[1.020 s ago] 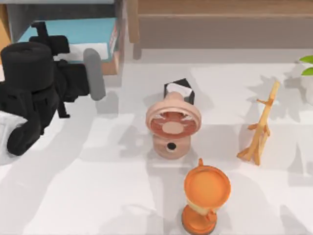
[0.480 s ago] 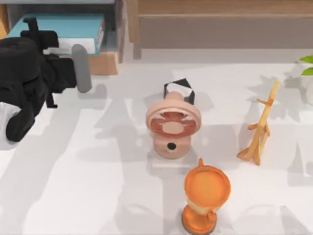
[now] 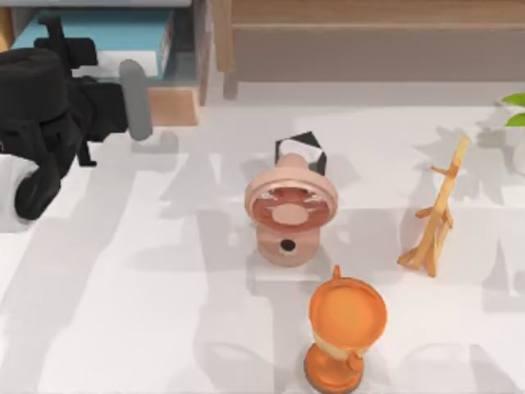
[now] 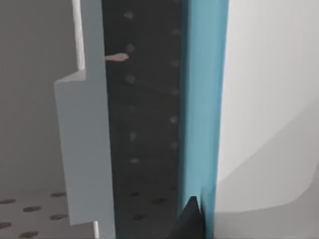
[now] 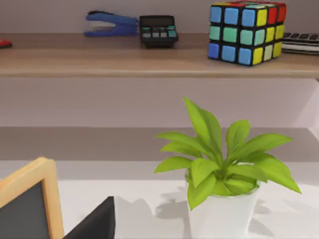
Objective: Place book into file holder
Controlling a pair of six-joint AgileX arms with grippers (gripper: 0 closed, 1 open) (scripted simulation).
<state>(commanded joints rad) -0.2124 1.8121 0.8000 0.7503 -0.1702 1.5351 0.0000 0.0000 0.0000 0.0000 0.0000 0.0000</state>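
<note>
Three ornaments (image 3: 289, 212) scattered on white table (image 3: 148, 312).

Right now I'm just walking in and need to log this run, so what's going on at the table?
The left arm is at the table's far left corner, its left gripper at the file holder. The teal book sits in the holder's grey inside, behind the wooden front; from the left wrist view, the book's cover stands close against the gripper. Whether the book is let go cannot be told. A pink fan, an orange cup and a wooden stand sit untouched.
</note>
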